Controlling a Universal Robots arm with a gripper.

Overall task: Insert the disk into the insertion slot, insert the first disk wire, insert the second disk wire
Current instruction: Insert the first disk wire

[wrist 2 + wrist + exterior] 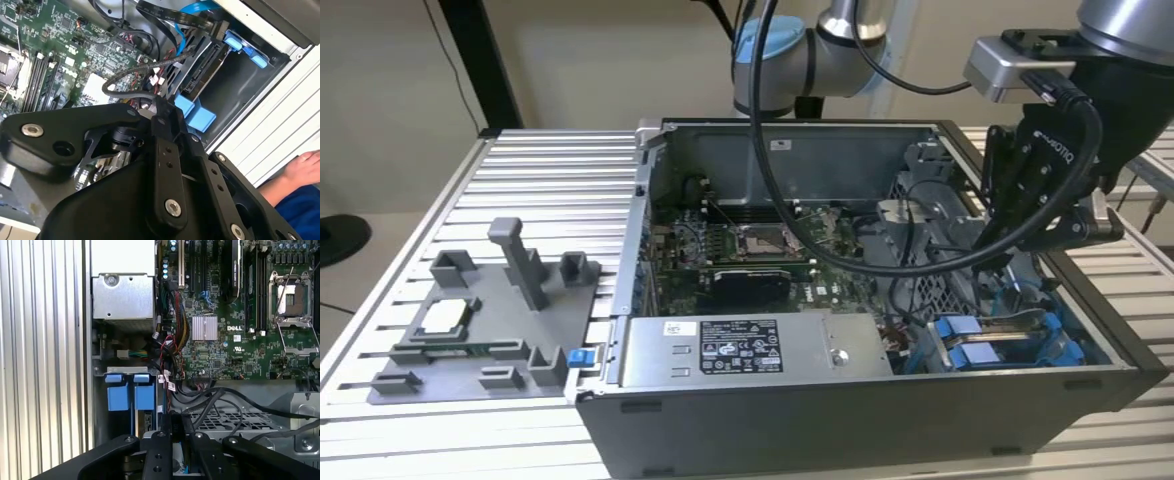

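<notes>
The fingers (163, 432) of your black gripper (178, 416) look squeezed together; what they pinch, I can't tell. The silver disk in its blue frame (983, 340) sits in the grey metal slot (1067, 345), lower right of the exterior view, so move slow and straight, clear of the black cables (125, 82).

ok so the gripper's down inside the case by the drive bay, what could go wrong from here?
1. Snag: loose black cables loop right beside the gripper; a move could catch or drag them.
2. Contact: a person's hand lies just outside the case, near the gripper.
3. Connector: the disk sits with its connector end exposed among those cables; an off-angle push there could stress it.
</notes>
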